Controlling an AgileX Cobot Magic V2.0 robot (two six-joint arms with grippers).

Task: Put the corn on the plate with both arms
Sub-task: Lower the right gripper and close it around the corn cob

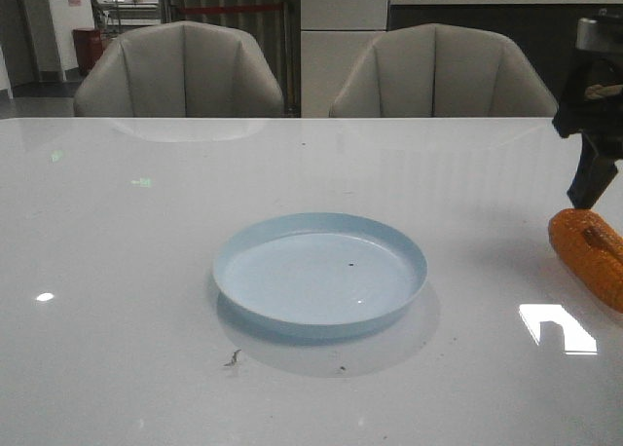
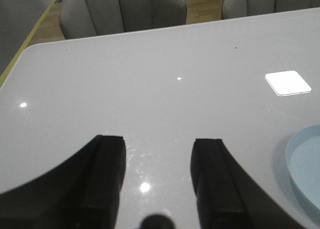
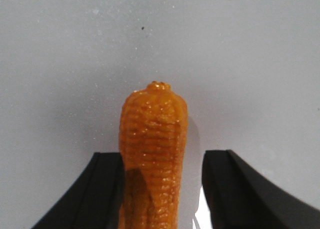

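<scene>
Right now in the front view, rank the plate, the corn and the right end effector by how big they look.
1. plate, clearly largest.
2 and 3. corn and right end effector: similar, both cut off by the frame edge, so I won't rank them.

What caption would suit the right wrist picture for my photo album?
The right hand, open, hovers above the orange corn lying on the white table.

The round, shallow, pale blue plate sits mid-tabletop. The orange, glossy, tapered corn cob lies on the tabletop well right of it, below the right black claw's fingers. Two grey padded chairs stand behind.
</scene>
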